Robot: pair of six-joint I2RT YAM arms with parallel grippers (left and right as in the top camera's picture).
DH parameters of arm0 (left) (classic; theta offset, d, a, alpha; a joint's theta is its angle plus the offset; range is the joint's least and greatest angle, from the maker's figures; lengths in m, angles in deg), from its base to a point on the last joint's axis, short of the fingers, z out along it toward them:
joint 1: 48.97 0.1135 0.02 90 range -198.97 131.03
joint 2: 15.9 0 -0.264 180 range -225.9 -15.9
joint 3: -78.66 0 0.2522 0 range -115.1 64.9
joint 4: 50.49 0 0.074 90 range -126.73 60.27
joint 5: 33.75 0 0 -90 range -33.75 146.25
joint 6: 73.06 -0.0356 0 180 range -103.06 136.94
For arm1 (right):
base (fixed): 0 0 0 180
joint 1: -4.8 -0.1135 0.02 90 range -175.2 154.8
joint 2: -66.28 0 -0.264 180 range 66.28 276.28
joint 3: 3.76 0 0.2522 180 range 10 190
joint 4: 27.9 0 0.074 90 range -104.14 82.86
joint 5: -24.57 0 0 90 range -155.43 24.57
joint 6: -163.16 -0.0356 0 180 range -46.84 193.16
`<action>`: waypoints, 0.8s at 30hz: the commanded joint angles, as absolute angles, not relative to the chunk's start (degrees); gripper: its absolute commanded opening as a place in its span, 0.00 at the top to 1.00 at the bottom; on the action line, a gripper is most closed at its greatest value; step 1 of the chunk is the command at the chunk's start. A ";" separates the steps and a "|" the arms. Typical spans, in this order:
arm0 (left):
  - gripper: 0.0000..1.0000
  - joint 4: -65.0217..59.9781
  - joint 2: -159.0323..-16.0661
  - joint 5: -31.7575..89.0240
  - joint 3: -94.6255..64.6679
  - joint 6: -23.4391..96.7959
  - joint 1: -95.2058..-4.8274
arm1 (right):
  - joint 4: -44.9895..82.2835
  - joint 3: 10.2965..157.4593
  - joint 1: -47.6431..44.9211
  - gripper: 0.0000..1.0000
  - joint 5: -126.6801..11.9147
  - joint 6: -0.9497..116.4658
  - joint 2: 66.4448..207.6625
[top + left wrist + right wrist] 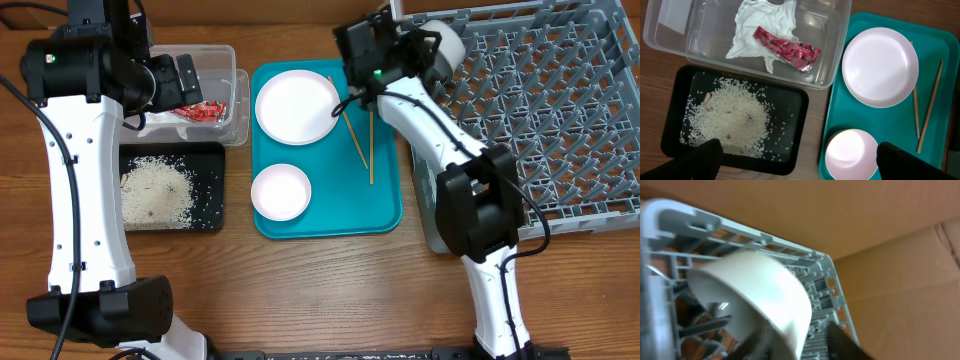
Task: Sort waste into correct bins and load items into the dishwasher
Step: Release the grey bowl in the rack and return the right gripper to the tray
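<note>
My right gripper is at the back left corner of the grey dish rack. A grey-white bowl leans tilted there; its rim lies between the open fingers, with a gap to the right finger. My left gripper is open and empty, high above the tub. The clear tub holds the white napkin and red wrapper. The black tray holds rice. A pink-white plate, a small white cup and two chopsticks lie on the teal tray.
The teal tray sits between the black tray and the rack. A cardboard wall stands behind the rack. Bare wood table runs along the front.
</note>
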State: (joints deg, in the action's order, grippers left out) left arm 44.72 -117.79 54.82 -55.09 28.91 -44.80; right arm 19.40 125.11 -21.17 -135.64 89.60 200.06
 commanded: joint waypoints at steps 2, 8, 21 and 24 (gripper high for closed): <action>0.00 44.70 -117.79 55.19 -55.59 28.97 -44.87 | 19.18 125.42 -21.46 0.44 -134.35 88.69 199.93; 0.00 44.70 -117.79 55.19 -55.59 28.95 -44.87 | 19.44 125.64 -23.40 0.21 -129.83 86.57 197.13; 0.00 44.70 -117.79 55.19 -55.59 28.95 -44.87 | 51.03 125.77 -26.03 0.00 -53.11 67.11 183.18; 0.00 44.70 -117.79 55.19 -55.59 28.95 -44.87 | 51.84 123.28 -26.68 0.00 -42.53 67.07 184.21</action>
State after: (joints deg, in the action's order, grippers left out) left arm 44.72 -117.79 54.82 -55.09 28.91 -44.80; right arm 52.06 125.13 -26.33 -64.61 70.28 183.10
